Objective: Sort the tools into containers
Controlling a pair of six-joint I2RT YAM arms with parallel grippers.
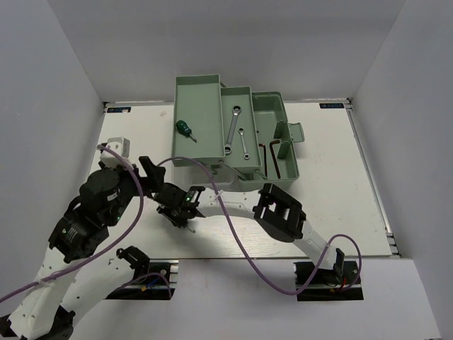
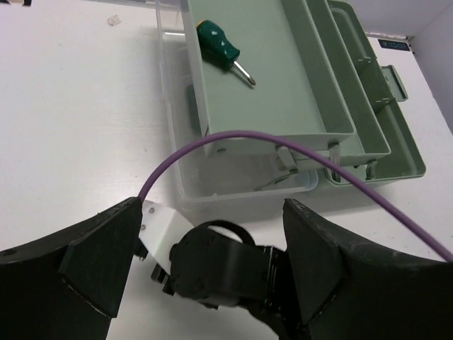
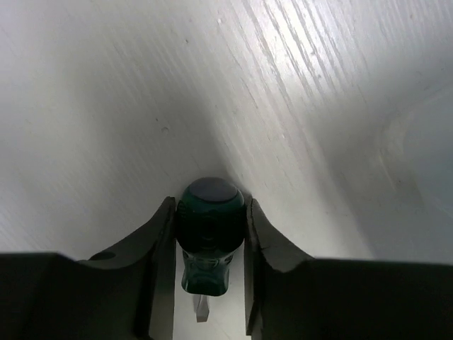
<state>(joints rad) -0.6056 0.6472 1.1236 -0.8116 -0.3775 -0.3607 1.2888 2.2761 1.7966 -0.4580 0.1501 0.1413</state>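
Observation:
The pale green toolbox stands folded out at the back of the table. A green-handled screwdriver lies in its left tray, seen also in the left wrist view as the same screwdriver. Two silver wrenches lie in the middle tray, and dark hex keys rest in the base. My right gripper is shut on a second green-handled screwdriver, low over the table in front of the toolbox. My left gripper stands open just beside the right gripper, holding nothing.
A purple cable loops over the table between the arms and crosses the left wrist view. A translucent bin stands beneath the toolbox's left trays. A small white bracket is part of my left arm.

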